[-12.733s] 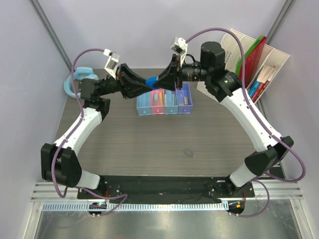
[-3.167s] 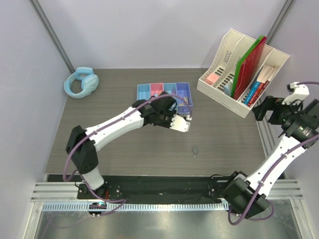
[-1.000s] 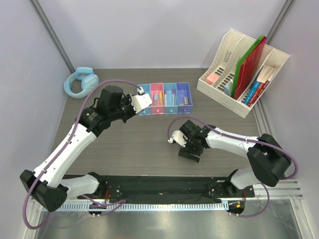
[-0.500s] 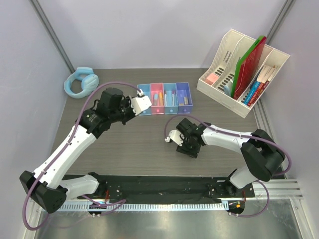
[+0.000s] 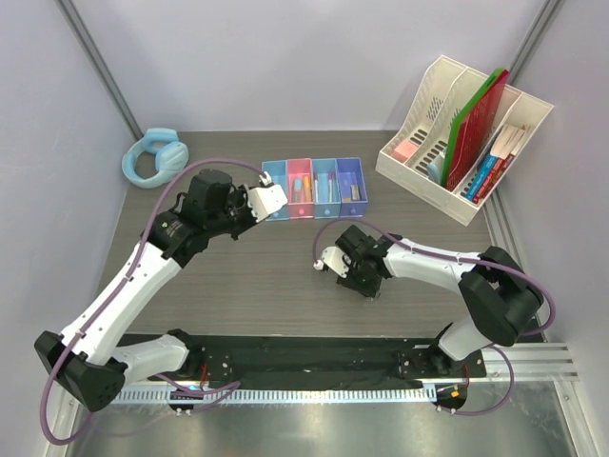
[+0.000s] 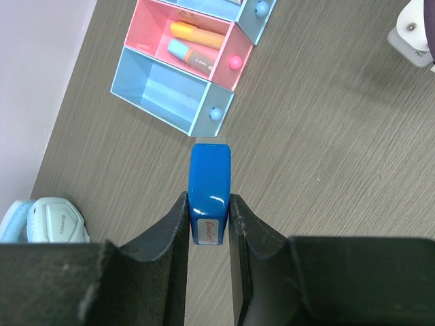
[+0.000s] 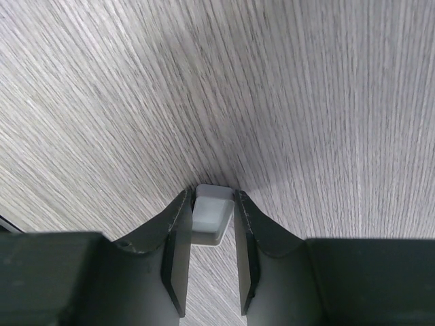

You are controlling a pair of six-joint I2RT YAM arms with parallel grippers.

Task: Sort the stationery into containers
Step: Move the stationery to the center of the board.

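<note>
Overhead, right end effector (image 5: 367, 284) hides grey eraser (image 7: 211, 212).

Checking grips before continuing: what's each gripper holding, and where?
Left gripper: blue block, pinched across its sides at one end. Right gripper: grey eraser, pinched across its sides.

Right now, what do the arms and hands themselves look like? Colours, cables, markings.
Both alike. The left arm and right arm have white shell links with black joint housings. A thin purple cable loops along each. A small white camera box sits at each wrist. The left hand and right hand are matte black, two fingers with curved inner shoulders. No readable markings.
</note>
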